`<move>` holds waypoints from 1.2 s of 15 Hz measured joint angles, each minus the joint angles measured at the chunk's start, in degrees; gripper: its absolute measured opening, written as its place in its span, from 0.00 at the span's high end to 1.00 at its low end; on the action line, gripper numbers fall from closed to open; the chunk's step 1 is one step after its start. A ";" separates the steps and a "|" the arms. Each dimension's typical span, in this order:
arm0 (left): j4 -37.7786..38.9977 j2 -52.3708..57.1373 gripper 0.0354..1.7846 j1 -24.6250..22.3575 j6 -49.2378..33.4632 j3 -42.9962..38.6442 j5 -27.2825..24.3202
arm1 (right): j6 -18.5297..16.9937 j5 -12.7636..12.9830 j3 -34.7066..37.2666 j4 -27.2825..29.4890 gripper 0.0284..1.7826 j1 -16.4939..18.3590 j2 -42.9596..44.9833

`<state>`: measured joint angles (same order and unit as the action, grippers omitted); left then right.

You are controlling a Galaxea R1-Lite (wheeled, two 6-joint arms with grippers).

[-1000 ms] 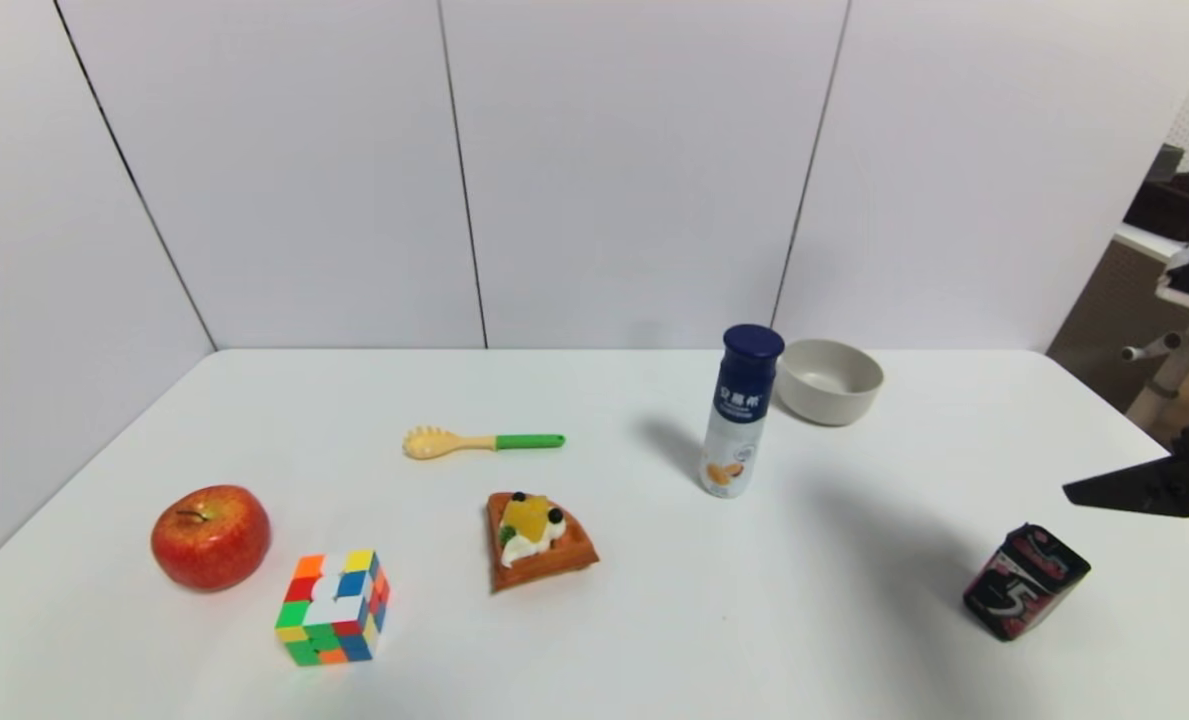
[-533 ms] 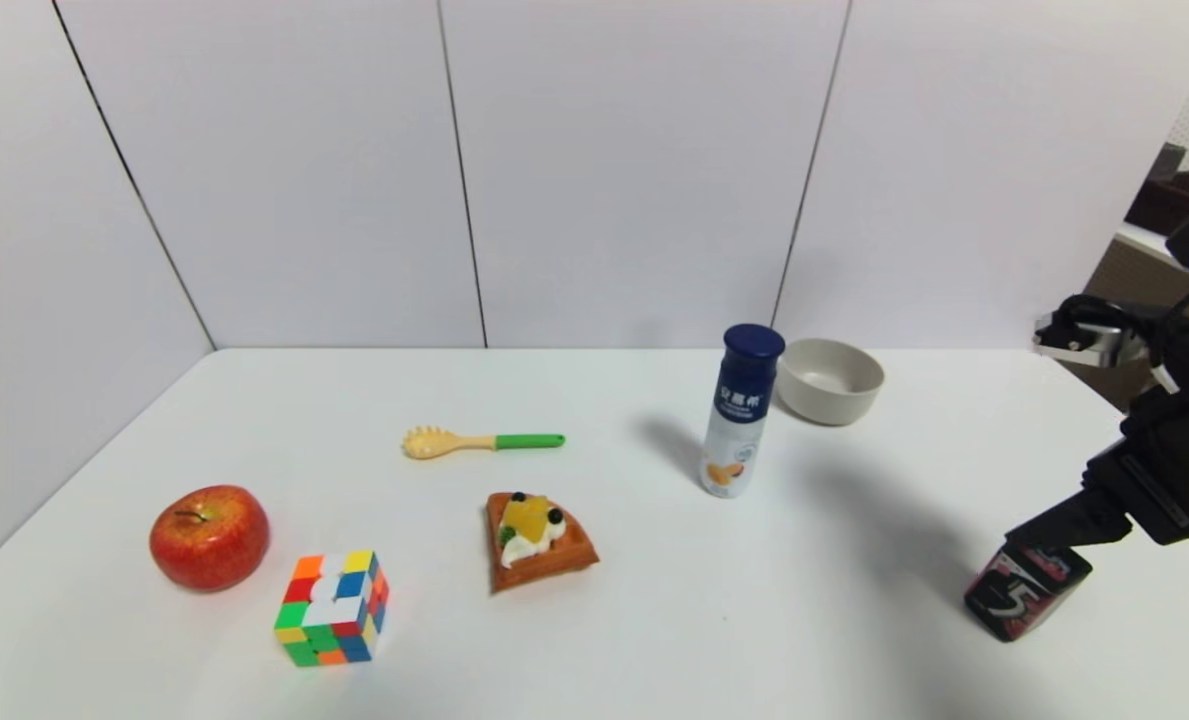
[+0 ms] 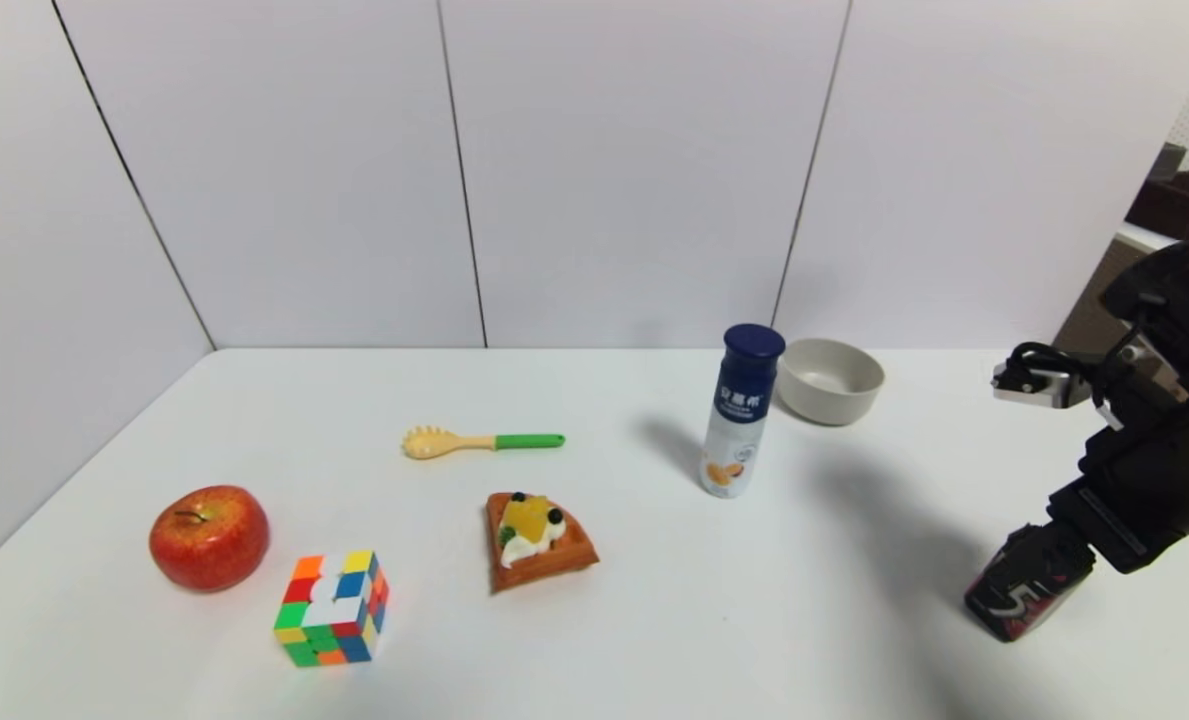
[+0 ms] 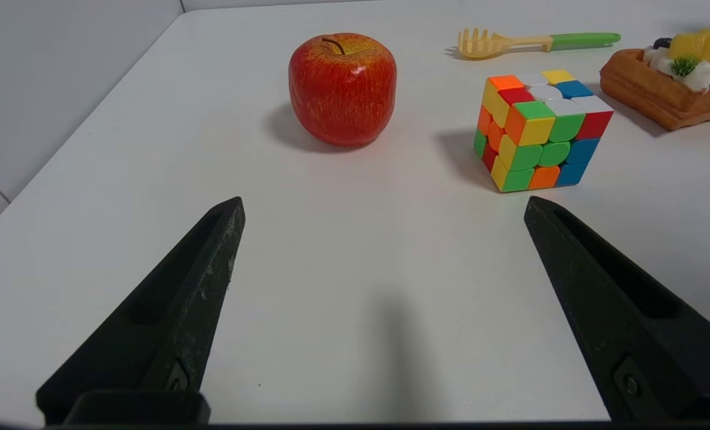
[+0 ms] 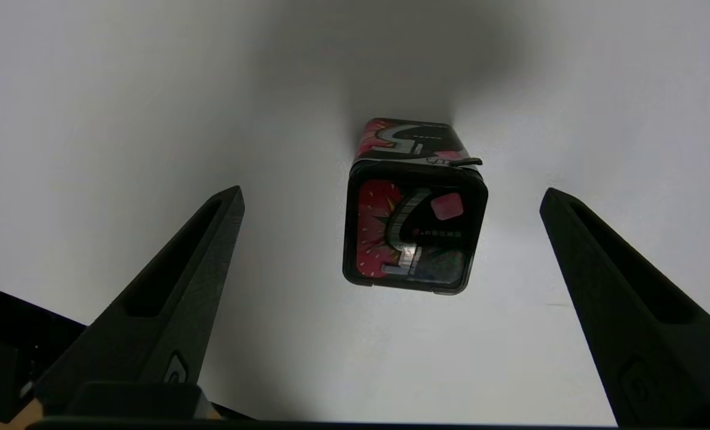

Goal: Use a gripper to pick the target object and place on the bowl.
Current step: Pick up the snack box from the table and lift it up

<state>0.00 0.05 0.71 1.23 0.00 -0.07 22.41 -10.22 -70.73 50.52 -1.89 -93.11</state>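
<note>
Black "5" box (image 5: pixel 413 227) upright with pink-red markings, right claw (image 5: pixel 390 197) spread wide above it

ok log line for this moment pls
phase: pre-grasp | right gripper: open, above black box | left gripper: open, idle | bowl: empty

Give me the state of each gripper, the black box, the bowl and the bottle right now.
Right gripper: open, above the black box, not touching.
Left gripper: open, holding nothing.
Black box: on the table, ungripped.
Bowl: upright, empty.
Bottle: upright, capped.
</note>
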 joint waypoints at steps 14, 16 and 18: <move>0.00 0.00 0.06 0.00 0.00 0.00 -0.02 | 0.96 4.33 2.76 -0.35 0.47 2.30 -3.58; 0.00 0.00 0.06 0.00 -0.02 0.00 -0.02 | 1.55 5.16 2.93 -0.38 0.58 2.33 -3.74; 0.00 0.00 0.06 0.00 -0.02 0.00 -0.02 | 1.73 5.18 2.90 -0.38 0.60 2.30 -3.77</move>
<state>0.00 0.05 0.71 1.21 0.00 -0.10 24.14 -5.03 -67.83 50.14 0.41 -96.88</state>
